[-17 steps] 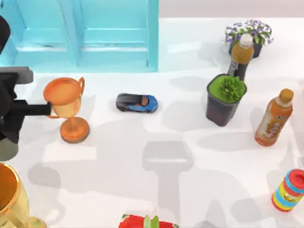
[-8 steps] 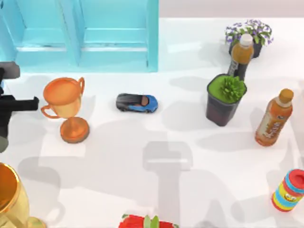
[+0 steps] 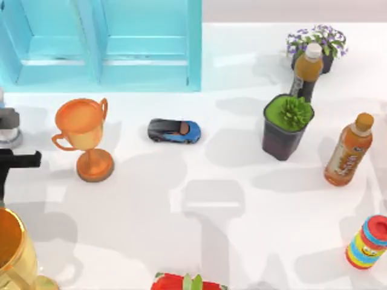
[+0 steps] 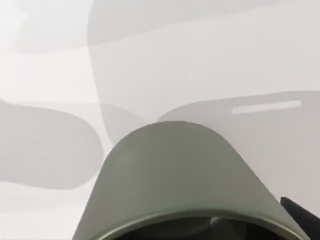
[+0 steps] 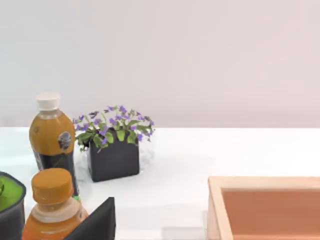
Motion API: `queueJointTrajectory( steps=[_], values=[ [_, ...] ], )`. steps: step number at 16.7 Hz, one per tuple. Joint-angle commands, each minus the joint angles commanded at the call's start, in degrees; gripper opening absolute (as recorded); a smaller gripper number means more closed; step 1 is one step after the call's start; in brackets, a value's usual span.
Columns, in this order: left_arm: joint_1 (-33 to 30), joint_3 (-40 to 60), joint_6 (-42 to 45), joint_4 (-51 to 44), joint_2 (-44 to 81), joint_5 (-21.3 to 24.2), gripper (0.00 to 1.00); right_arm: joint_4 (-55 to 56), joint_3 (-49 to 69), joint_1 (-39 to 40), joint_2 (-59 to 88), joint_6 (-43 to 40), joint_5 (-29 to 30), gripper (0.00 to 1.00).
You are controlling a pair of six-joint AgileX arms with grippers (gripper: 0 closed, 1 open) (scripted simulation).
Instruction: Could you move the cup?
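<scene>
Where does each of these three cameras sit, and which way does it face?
Top: above the table, facing down; left arm at the left edge.
Left wrist: on the left arm, close up on the cup.
Right wrist: on the right arm, facing level toward flowers and bottle; a dark piece of it shows.
Top and right wrist share flowers, bottle.

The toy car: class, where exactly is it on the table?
In the top view, the toy car sits left of centre, between the orange trophy and the green potted plant.

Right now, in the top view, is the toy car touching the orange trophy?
No. The toy car sits apart from the orange trophy, with bare table between them.
</scene>
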Motion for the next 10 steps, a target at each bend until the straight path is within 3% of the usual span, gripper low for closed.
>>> queueJointTrajectory(
  steps=[9, 10],
  values=[
    [-2.8, -1.8, -2.7, 6.2, 1.4, 0.6, 0.00, 0.0, 0.0, 0.0, 0.0, 0.0, 0.0, 1.00],
    [-2.8, -1.8, -2.7, 6.2, 1.4, 0.6, 0.08, 0.0, 0.0, 0.0, 0.0, 0.0, 0.0, 1.00]
  ],
)
